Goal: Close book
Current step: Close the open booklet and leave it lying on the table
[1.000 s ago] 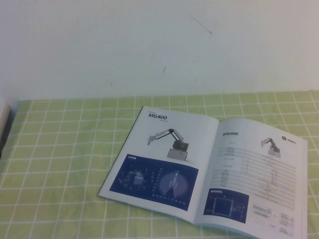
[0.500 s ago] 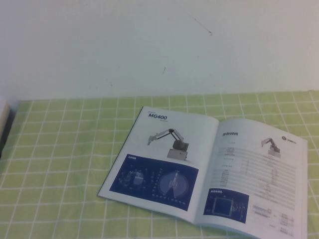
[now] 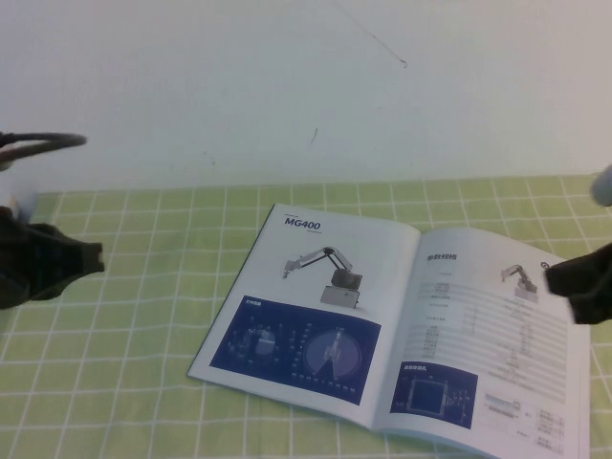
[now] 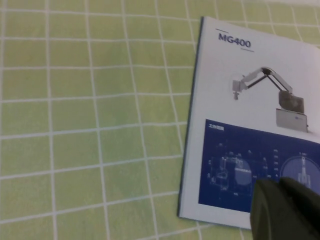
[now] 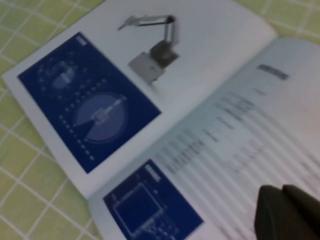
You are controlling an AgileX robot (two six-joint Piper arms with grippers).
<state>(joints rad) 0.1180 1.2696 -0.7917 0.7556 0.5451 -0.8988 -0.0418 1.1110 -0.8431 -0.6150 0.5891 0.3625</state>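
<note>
On the green, white-checked cloth of the worktop [image 3: 115, 325], a thin white book with blue diagram panels [image 3: 382, 316] lies flat and fully open, right of centre. The left gripper [image 3: 57, 268] hovers well clear at the left. The right gripper [image 3: 581, 289] hangs by the right page's outer edge. I cannot tell whether either is open or closed. Closing looks unstarted; next, a free page edge needs lifting across the spine. Bare cloth on the left leaves room.
</note>
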